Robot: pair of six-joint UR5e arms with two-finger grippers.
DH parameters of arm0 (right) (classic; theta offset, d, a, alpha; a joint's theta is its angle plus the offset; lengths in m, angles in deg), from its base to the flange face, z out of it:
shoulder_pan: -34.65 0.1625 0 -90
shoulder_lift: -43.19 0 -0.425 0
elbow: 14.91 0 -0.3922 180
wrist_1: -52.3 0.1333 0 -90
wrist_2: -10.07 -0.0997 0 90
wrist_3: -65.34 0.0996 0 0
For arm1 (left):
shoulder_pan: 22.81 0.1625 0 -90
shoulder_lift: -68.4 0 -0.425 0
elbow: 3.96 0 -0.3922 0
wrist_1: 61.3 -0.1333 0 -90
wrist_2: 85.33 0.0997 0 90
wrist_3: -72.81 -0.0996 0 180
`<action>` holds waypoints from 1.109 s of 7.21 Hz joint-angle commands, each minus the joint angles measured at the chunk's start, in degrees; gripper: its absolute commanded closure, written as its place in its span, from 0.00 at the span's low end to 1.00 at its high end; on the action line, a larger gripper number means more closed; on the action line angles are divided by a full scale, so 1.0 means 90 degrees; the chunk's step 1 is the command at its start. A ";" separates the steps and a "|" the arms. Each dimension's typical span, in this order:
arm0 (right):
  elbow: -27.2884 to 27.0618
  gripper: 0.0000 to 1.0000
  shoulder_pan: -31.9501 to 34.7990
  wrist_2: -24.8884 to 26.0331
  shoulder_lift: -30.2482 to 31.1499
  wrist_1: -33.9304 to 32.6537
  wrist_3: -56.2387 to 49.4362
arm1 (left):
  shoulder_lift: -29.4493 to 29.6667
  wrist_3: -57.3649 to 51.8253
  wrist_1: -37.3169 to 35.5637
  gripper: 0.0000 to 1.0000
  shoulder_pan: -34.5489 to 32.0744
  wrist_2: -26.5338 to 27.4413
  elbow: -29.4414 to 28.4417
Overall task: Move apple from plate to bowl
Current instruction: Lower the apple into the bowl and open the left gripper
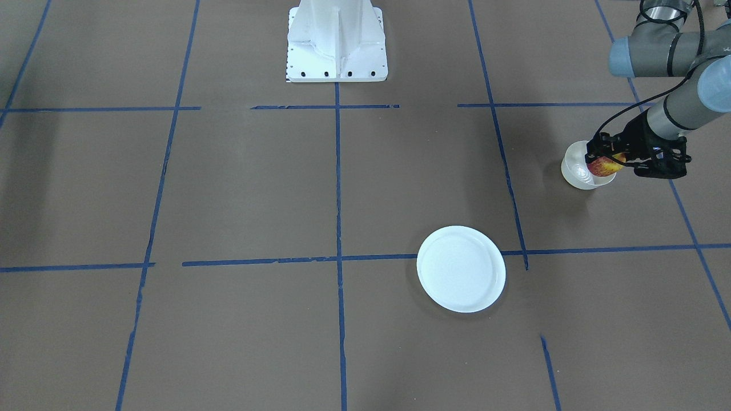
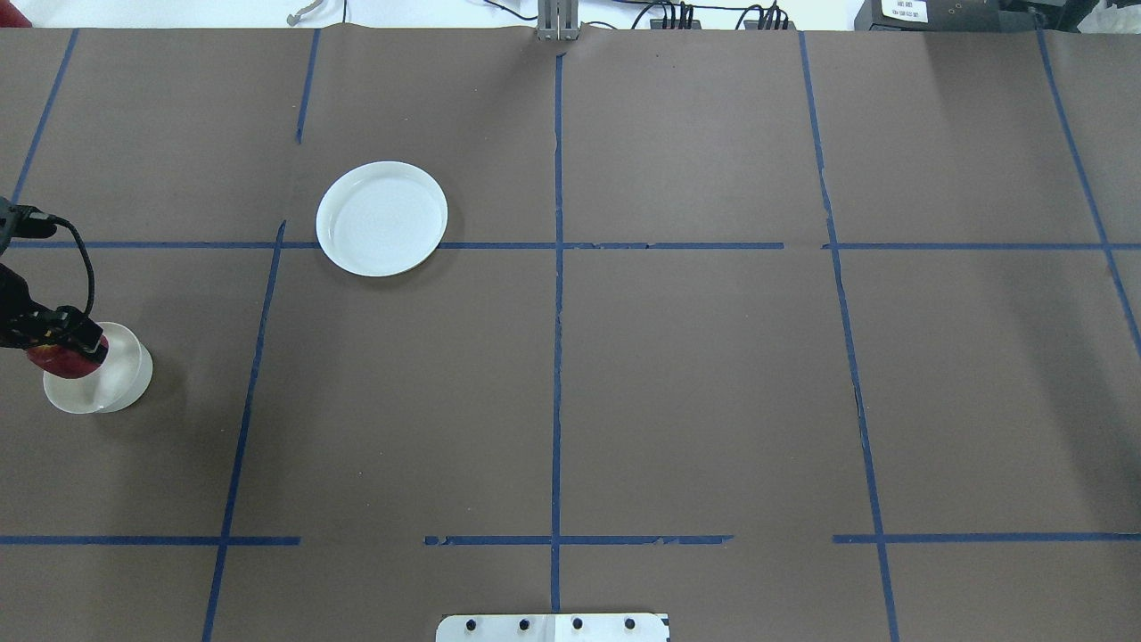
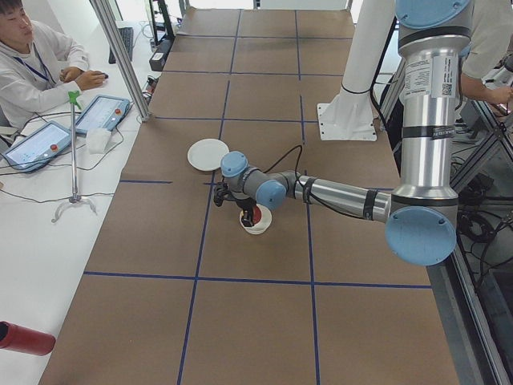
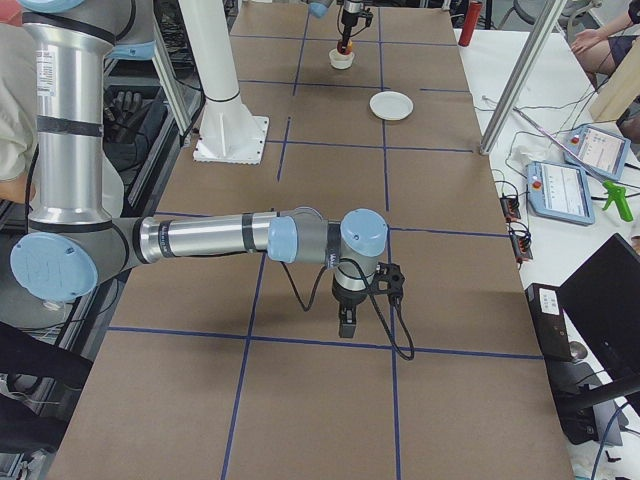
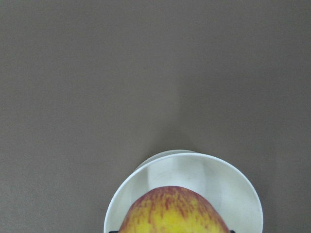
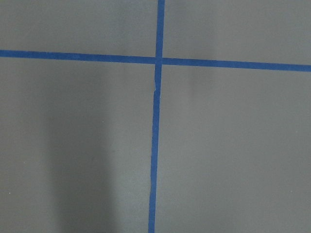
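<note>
**Q:** Where is the apple?

**A:** The apple [image 1: 604,166], red with yellow patches, is clamped between the fingers of the left gripper [image 1: 609,161]. It is held right over the mouth of the bowl [image 1: 575,171], a small, deep white one. In the left wrist view the fruit hides the near part of the bowl's glossy inside. I cannot tell whether it touches the bottom.

**Q:** And the plate?

**A:** The plate [image 1: 461,268] lies flat on the brown table [image 1: 228,188], well apart from the bowl. It is wide and white, and it sits across a blue tape line [image 1: 274,261].

**Q:** What about the other arm?

**A:** The right gripper [image 4: 345,322] hangs with its fingers pointing down over the table, far from both dishes. Its wrist camera looks down on a crossing of tape lines. It shows only in the side view, so I cannot tell whether its fingers are apart or together.
</note>
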 commanded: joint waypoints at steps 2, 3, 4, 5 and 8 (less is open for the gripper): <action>-0.0006 0.00 0.0000 0.0000 0.0000 0.0000 0.0007 | 0.0039 -0.0026 0.0094 0.68 0.0133 -0.0296 -0.0233; -0.0006 0.00 0.0000 0.0000 0.0000 0.0000 0.0007 | 0.0039 -0.0016 0.0250 0.68 0.0173 -0.0395 -0.0340; 0.0004 0.00 0.0000 0.0000 0.0000 0.0000 0.0007 | 0.0039 -0.0016 0.0251 0.51 0.0173 -0.0396 -0.0341; -0.0006 0.00 0.0000 0.0000 0.0000 0.0000 0.0007 | 0.0039 -0.0026 0.0251 0.01 0.0183 -0.0396 -0.0351; 0.0004 0.00 0.0000 0.0000 0.0000 0.0000 0.0007 | 0.0039 -0.0007 0.0358 0.00 0.0183 -0.0464 -0.0322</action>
